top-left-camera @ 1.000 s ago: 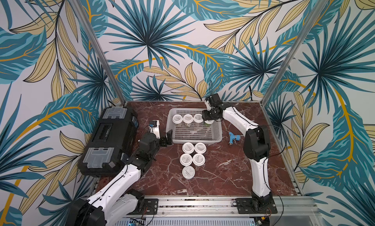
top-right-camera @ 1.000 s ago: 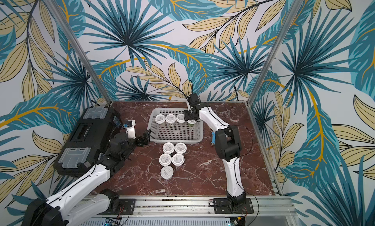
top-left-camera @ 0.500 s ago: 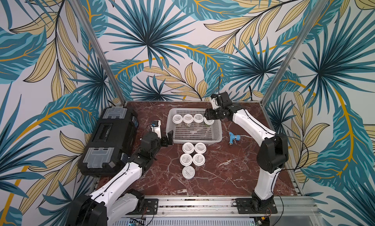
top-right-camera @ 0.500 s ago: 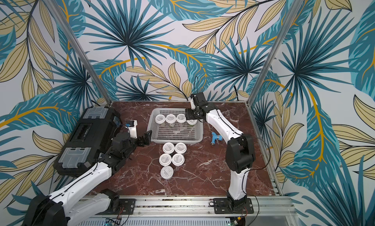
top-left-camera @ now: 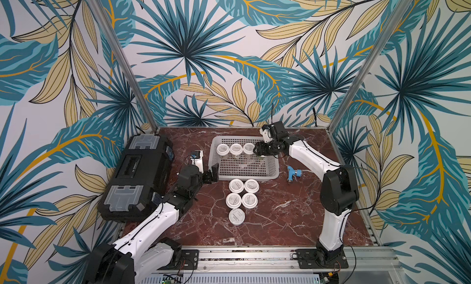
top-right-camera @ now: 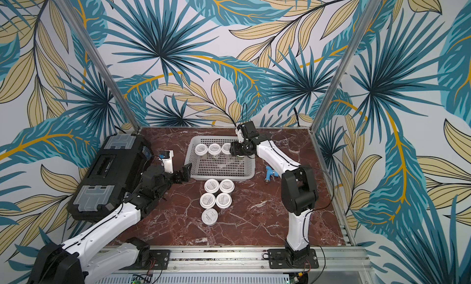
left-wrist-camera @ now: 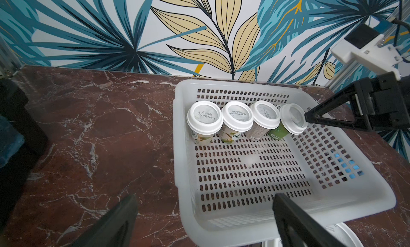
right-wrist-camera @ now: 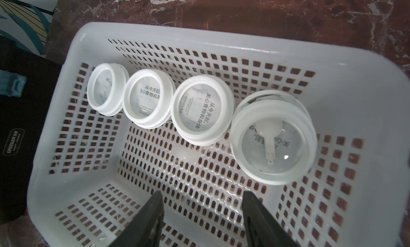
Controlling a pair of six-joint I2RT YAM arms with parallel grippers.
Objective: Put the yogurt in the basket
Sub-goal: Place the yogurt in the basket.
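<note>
So, four yogurts [left-wrist-camera: 204,117] sit in a row along the far wall of the basket [top-left-camera: 244,178], the last jar [right-wrist-camera: 274,144] leaning. The right fingers [right-wrist-camera: 146,221] are spread and empty, just short of it. The left fingers [left-wrist-camera: 115,223] gape wide at the basket's near corner. Five more yogurts [top-left-camera: 233,200] sit on the tabletop [top-left-camera: 293,214] just out front.

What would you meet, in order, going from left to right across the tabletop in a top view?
First the black toolbox → white basket → small blue fitting.
</note>
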